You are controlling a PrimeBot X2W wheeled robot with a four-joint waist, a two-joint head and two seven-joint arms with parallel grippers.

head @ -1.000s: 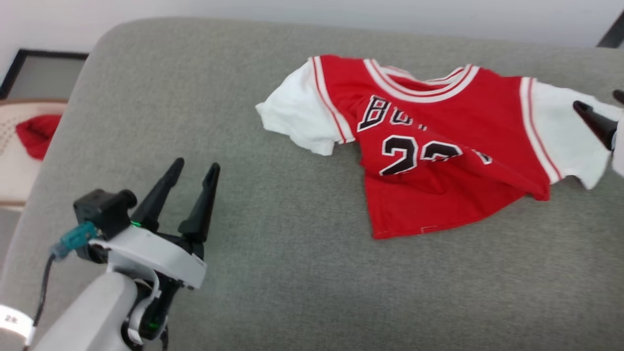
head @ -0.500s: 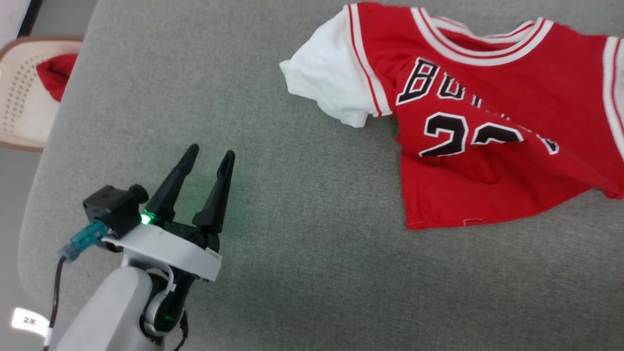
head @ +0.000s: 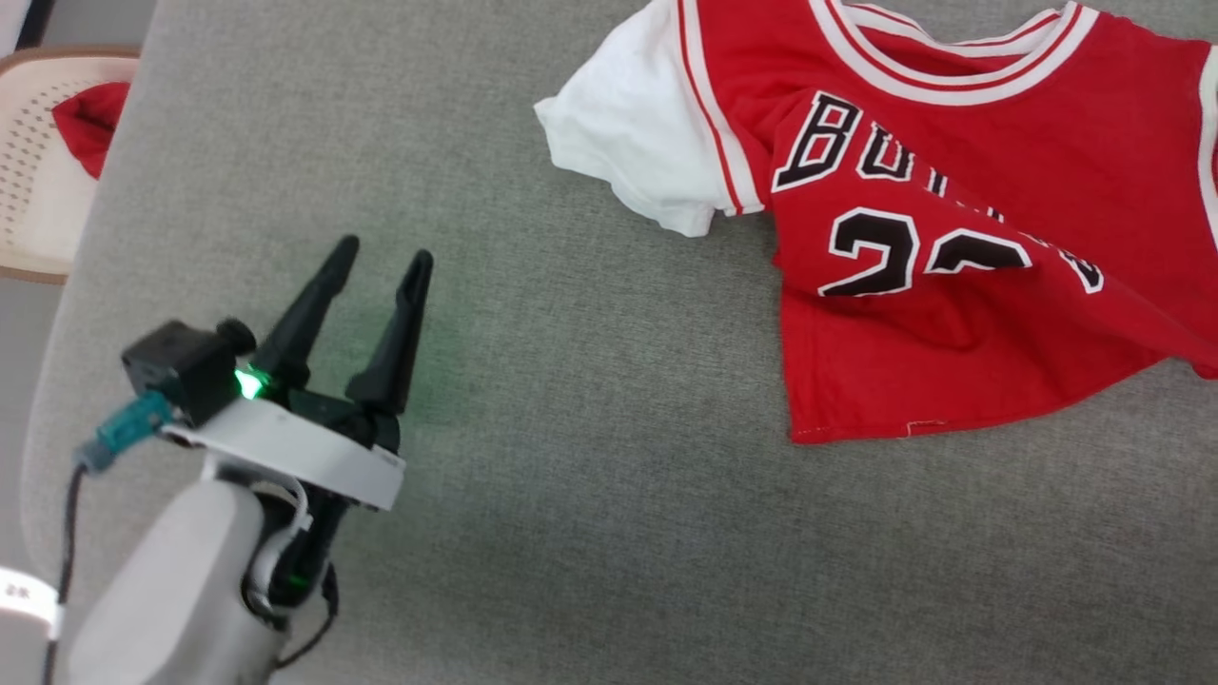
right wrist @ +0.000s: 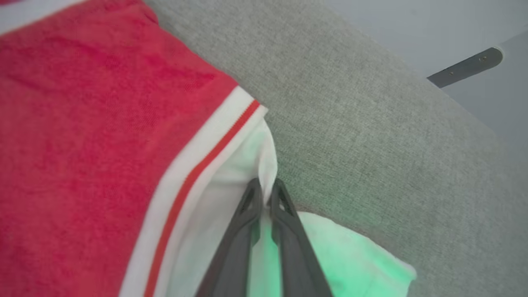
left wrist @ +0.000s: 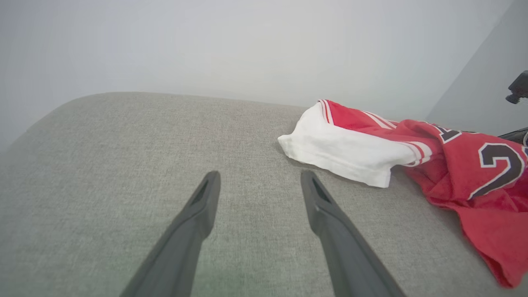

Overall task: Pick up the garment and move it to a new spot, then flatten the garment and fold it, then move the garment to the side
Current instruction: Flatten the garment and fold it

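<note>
- Head view: the left end effector hangs over the bare grey upholstered surface, its two fingers spread wide with nothing between them. The garment lies well apart from it, ahead and off to its right. Its sleeve-to-sleeve axis runs across the view and out past the right edge. Beyond the surface's left edge, a perforated basket holds a red cloth scrap.
- Left wrist view: the near white sleeve lies right of the line the fingers point along, slumped on the surface, with a plain pale wall behind.
- Right wrist view: the right end effector has its fingers pinched nearly together on the edge of the far white sleeve. The right arm is the nearer one, I'd judge — any lift would start from that sleeve, with the rest of the jersey trailing toward the left arm.
</note>
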